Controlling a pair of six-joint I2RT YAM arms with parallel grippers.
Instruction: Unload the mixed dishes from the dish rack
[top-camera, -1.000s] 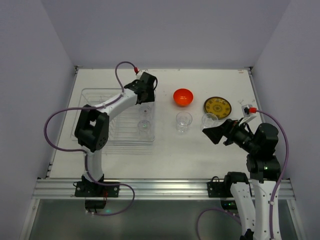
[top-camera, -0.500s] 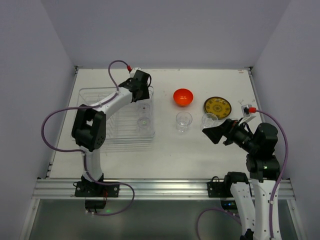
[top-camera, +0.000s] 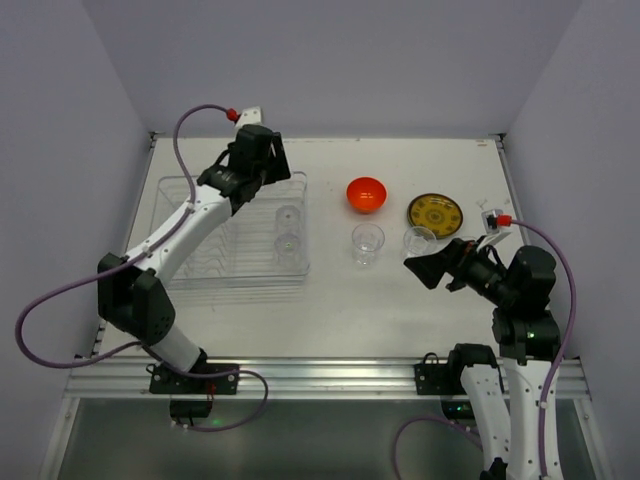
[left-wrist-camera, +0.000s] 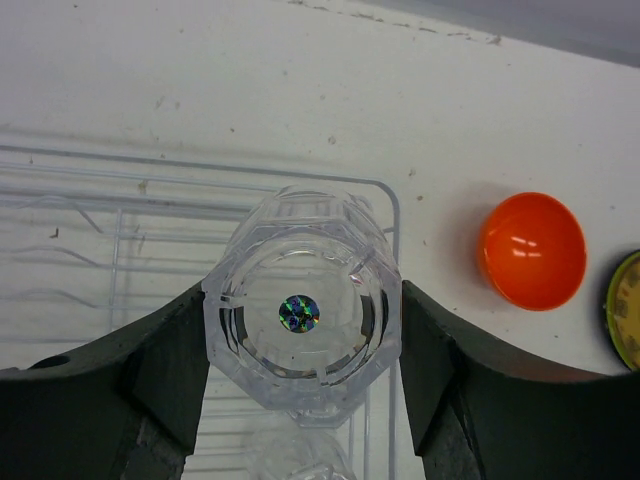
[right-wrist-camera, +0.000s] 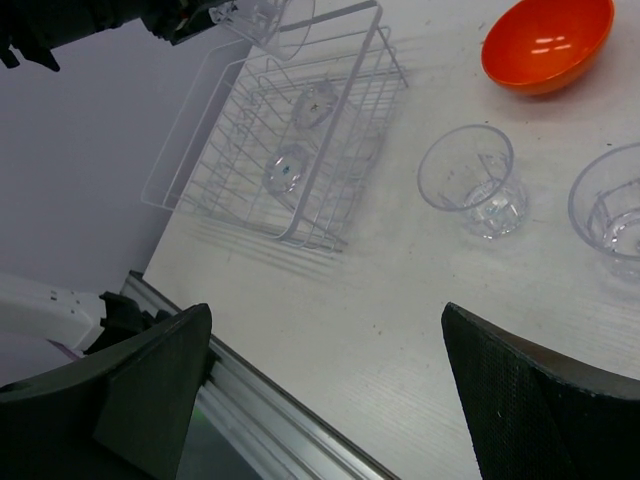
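My left gripper (top-camera: 258, 160) is shut on a clear glass (left-wrist-camera: 300, 315) and holds it above the far right corner of the dish rack (top-camera: 180, 190). The held glass also shows in the right wrist view (right-wrist-camera: 268, 18). Two more clear glasses (top-camera: 288, 216) (top-camera: 288, 245) lie in the rack's right column. On the table stand the orange bowl (top-camera: 367, 194), the yellow patterned plate (top-camera: 435, 212) and two clear glasses (top-camera: 367, 243) (top-camera: 418, 240). My right gripper (top-camera: 432, 265) is open and empty, above the table near those glasses. No black plate is in view.
The clear rack (right-wrist-camera: 300, 130) takes up the left half of the table. The bowl (left-wrist-camera: 530, 250) sits just right of the rack's far corner. The metal rail (right-wrist-camera: 260, 400) runs along the table's near edge. Walls close in the table on three sides.
My left arm has risen and swung left and away with the glass, from over the rack's right column to above its far right corner. The right arm has not moved.
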